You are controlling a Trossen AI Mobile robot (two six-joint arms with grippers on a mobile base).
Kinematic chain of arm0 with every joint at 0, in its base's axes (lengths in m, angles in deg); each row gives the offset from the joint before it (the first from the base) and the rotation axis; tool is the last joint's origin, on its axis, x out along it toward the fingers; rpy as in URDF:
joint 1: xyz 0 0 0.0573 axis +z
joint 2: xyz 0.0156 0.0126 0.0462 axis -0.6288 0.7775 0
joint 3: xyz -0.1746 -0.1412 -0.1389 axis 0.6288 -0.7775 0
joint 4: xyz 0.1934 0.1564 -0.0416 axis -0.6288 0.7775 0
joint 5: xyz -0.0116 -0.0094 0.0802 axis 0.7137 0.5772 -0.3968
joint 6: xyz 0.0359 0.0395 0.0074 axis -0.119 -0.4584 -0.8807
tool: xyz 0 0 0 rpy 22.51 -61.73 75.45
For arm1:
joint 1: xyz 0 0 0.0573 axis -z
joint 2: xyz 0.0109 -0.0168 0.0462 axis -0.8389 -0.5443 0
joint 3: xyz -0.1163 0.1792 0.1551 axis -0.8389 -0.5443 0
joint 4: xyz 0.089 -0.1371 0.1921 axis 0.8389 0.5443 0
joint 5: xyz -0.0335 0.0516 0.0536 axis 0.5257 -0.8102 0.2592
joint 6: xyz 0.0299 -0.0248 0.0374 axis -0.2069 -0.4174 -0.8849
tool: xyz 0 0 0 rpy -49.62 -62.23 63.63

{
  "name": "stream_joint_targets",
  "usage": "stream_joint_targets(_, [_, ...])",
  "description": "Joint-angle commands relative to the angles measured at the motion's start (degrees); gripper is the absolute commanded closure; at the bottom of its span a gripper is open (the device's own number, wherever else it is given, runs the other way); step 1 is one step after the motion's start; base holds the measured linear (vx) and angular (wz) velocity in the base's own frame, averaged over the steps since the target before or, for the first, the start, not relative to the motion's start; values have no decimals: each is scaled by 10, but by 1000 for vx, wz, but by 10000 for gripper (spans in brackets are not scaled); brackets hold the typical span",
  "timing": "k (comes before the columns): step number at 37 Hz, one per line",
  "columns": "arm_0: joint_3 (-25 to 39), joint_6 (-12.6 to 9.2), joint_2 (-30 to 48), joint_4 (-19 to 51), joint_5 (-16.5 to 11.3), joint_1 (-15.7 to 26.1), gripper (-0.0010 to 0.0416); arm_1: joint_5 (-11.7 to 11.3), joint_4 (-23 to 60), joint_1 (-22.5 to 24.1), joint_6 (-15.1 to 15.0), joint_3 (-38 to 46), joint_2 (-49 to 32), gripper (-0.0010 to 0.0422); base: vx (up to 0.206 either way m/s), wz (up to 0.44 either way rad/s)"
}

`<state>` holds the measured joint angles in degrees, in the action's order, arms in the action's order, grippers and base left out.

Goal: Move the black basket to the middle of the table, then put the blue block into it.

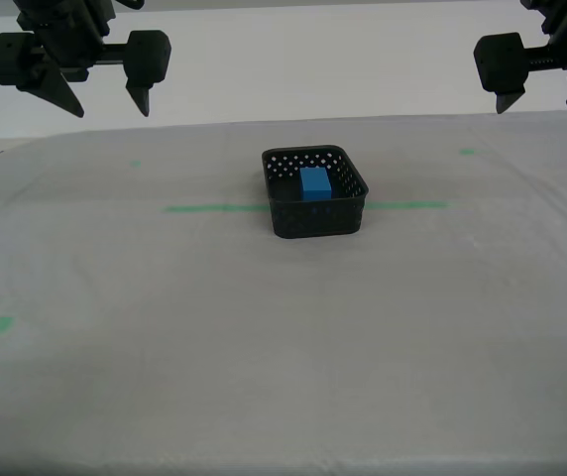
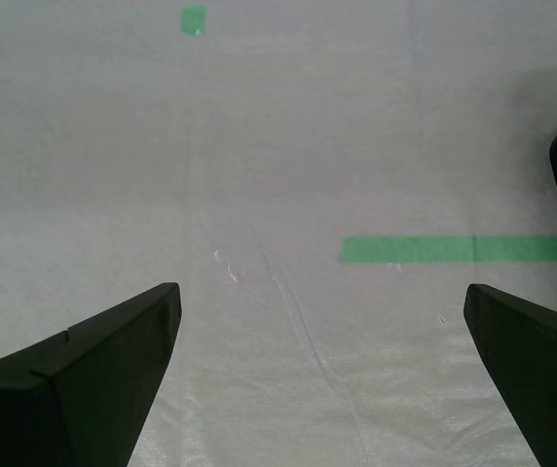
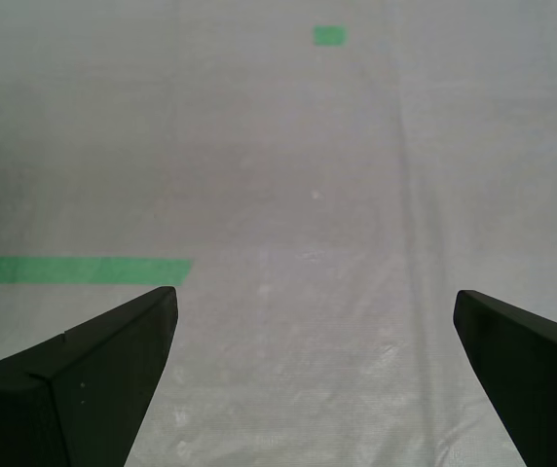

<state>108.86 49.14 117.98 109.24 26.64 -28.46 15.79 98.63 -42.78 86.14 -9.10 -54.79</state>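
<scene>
Blue — 1 blue block in 1 black basket; 2 grippers wide, empty.

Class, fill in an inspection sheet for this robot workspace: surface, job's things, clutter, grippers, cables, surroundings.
Surface: table in whitish-grey cloth, with a green tape line and small green tape bits.
Job's things: black basket sits mid-table over the tape line; blue block lies inside it.
Clutter: nothing seen.
Grippers: my first gripper and my second gripper are both open, raised above the table, holding nothing.
Cables: nothing seen.
Surroundings: plain pale backdrop behind the table.
</scene>
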Motion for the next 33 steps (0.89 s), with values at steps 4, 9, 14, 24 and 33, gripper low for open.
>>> stream_joint_targets(4, [0, 0, 0, -1, -1, 0, 7, -1, 0, 0, -2, 0, 0, 12, 0, 0])
stream_joint_targets(9, [0, 0, 0, -1, -1, 0, 7, -1, 0, 0, -2, 0, 0, 12, 0, 0])
stream_joint_targets(14, [0, 0, 0, -1, -1, 0, 7, -1, 0, 0, -2, 0, 0, 12, 0, 0])
stream_joint_targets(24, [0, 0, 0, -1, -1, 0, 7, -1, 0, 0, -2, 0, 0, 12, 0, 0])
stream_joint_targets(33, [0, 0, 0, -1, -1, 0, 7, -1, 0, 0, -2, 0, 0, 12, 0, 0])
